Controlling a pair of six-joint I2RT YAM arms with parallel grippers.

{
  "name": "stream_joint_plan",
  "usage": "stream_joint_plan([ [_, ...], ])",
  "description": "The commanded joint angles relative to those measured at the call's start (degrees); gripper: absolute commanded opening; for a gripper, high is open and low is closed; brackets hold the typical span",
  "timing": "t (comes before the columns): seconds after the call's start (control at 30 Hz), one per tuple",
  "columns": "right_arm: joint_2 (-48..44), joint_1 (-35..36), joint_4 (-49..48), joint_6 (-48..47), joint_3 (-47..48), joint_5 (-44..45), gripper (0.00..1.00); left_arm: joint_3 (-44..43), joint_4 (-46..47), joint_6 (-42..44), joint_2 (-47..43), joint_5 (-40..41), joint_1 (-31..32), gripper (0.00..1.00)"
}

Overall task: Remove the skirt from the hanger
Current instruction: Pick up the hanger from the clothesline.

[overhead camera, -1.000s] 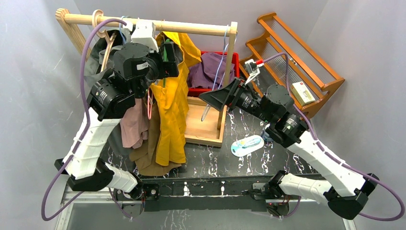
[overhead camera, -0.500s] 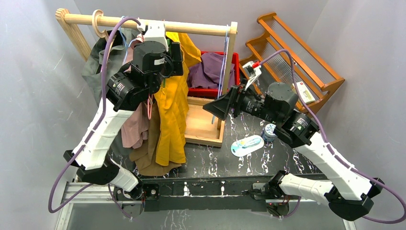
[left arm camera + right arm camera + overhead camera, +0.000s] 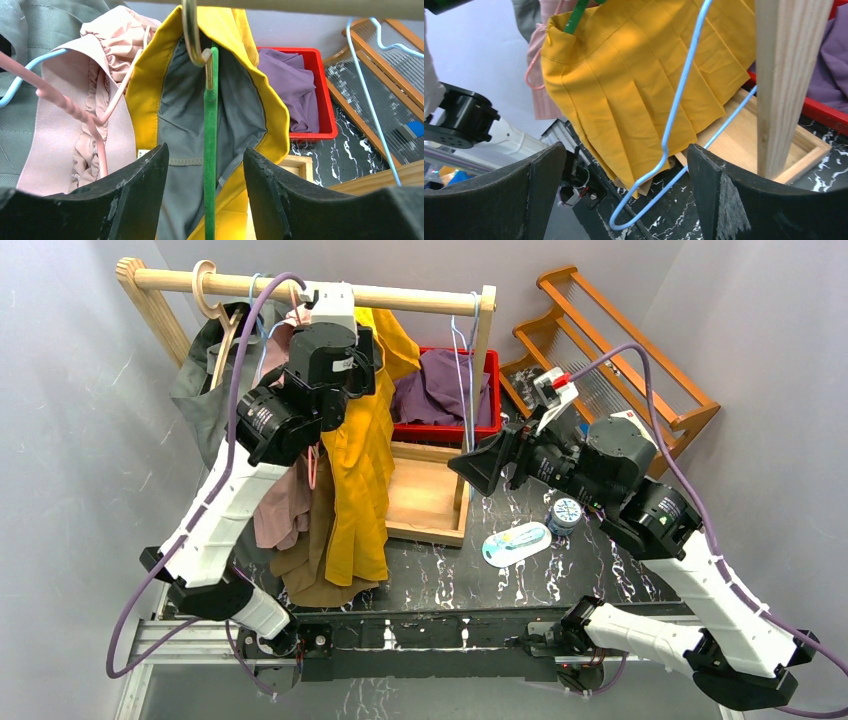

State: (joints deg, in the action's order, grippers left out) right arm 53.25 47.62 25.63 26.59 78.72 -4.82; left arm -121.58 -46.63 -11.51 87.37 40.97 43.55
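- From above, the yellow skirt (image 3: 360, 480) is hanging from the wooden rail (image 3: 200, 282) near the rack's middle, just beside a pink garment (image 3: 285, 505). The left arm is hovering at the skirt's top edge. The right fingers (image 3: 475, 462) are pointing at the rack's right post (image 3: 482, 350), above the marbled surface (image 3: 450, 580).
- At the left wrist, the left fingers (image 3: 135, 200) are half open and closing. The green hanger (image 3: 210, 150) is running down between them, touching neither. Its metal hook (image 3: 192, 35) is looping over the rail, and the skirt's waistband is gaping around it, showing grey lining. A red bin (image 3: 320, 135) is holding purple cloth (image 3: 295, 85) to the right.
- At the right wrist, the right fingers (image 3: 524, 200) are spread wide, pinching nothing. A blue wire hanger (image 3: 674, 125) is dangling between them beside the post, in front of the skirt's pleats.
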Motion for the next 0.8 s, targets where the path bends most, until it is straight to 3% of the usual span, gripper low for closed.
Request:
stream_joint_plan([
  [0.0, -0.91, -0.29, 0.73, -3.02, 2.35, 4.72, 0.98, -2.86, 1.48, 2.78, 0.56, 1.83, -0.93, 0.53],
  [0.27, -3.86, -0.24, -0.85, -2.5, 0.9, 10.3, 0.98, -5.94, 1.02, 2.92, 3.61, -0.16, -2.65, 0.43],
  [0.67, -3.96, -0.24, -2.31, -2.72, -1.0, 12.01, 0.98, -6.62, 2.12, 2.76, 3.48, -3.28, -3.47, 0.11],
  [0.77, -2.78, -0.25, -1.26, -3.52, 0.39, 12.3, 0.98, -7.3, 3.6, 4.09, 3.44, -3.48, -3.47, 0.08],
])
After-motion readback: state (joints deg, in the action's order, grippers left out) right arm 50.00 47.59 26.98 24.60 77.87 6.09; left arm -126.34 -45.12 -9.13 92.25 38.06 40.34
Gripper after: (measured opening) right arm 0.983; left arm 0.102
